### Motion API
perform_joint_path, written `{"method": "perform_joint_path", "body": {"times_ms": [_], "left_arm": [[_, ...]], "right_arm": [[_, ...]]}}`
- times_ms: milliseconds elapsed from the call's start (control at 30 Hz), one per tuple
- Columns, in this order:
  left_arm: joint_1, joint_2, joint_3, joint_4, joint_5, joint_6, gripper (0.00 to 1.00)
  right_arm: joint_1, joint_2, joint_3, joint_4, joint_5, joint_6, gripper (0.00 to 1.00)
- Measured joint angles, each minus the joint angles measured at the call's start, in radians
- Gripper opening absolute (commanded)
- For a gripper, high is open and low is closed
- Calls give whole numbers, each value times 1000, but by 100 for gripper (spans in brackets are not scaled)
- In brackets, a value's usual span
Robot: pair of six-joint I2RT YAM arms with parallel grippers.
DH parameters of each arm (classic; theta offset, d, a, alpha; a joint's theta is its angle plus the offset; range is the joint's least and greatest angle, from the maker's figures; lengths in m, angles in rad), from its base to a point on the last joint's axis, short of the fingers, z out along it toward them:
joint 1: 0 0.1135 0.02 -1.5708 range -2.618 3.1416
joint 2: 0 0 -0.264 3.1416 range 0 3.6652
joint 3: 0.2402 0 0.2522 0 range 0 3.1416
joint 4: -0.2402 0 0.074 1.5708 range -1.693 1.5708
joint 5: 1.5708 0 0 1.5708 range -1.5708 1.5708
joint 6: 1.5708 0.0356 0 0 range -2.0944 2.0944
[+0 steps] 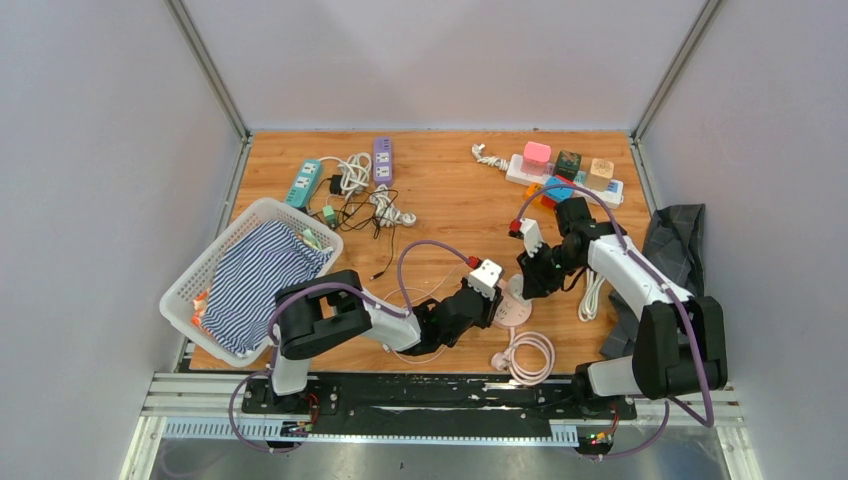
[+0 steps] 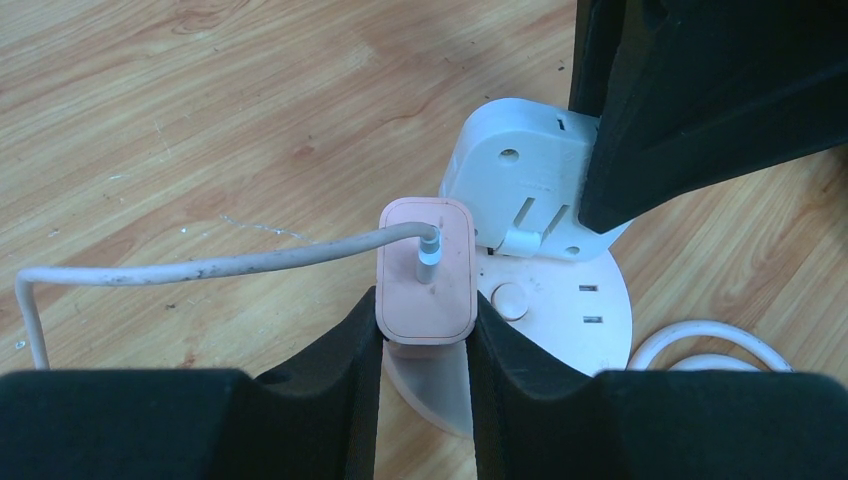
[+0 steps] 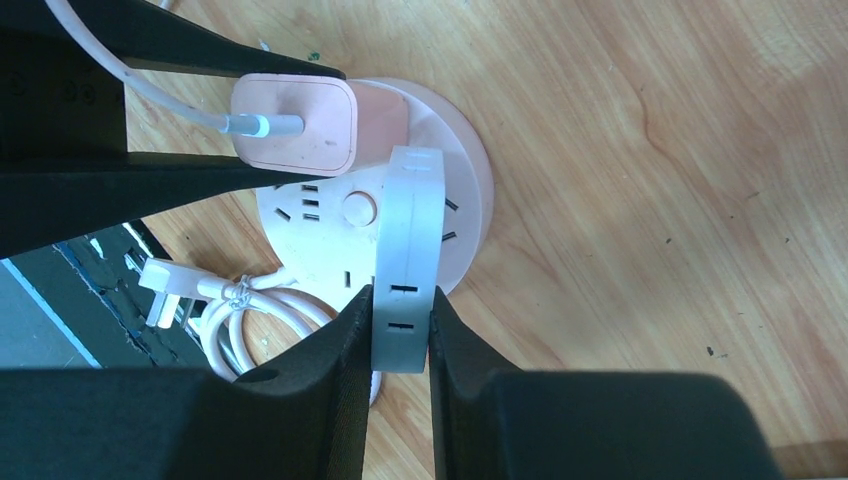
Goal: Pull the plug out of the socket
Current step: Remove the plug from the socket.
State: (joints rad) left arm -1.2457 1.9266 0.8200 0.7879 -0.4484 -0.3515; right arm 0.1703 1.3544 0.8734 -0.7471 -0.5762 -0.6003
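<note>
A round pink-and-white socket (image 1: 515,312) (image 2: 570,310) (image 3: 465,165) lies on the wooden table between both arms. A pink plug (image 2: 425,270) (image 3: 300,125) with a grey cable (image 2: 200,265) stands at the socket's edge. My left gripper (image 2: 425,345) (image 1: 497,298) is shut on the plug's two sides. A white adapter block (image 2: 520,185) (image 3: 410,250) also stands on the socket, and my right gripper (image 3: 400,330) (image 1: 527,283) is shut on it. Whether the pink plug's pins still sit in the socket is hidden.
A coiled white cord (image 1: 530,355) (image 3: 250,310) lies near the socket at the front. A white basket (image 1: 190,285) holds striped cloth at the left. Power strips (image 1: 303,183) and tangled cables are at the back left, a strip with coloured adapters (image 1: 565,175) at the back right, dark cloth (image 1: 675,240) at the right.
</note>
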Motion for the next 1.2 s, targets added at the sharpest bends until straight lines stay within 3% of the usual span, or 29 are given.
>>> {"method": "perform_joint_path", "body": {"times_ms": [433, 867, 1200], "left_arm": [[0, 0, 0, 0, -3, 0, 0], [14, 4, 0, 10, 26, -6, 0], [14, 4, 0, 10, 25, -12, 0]], "right_arm": [[5, 19, 15, -44, -74, -134, 0], [-20, 17, 8, -3, -29, 1, 0], [0, 17, 18, -49, -83, -168, 0]]}}
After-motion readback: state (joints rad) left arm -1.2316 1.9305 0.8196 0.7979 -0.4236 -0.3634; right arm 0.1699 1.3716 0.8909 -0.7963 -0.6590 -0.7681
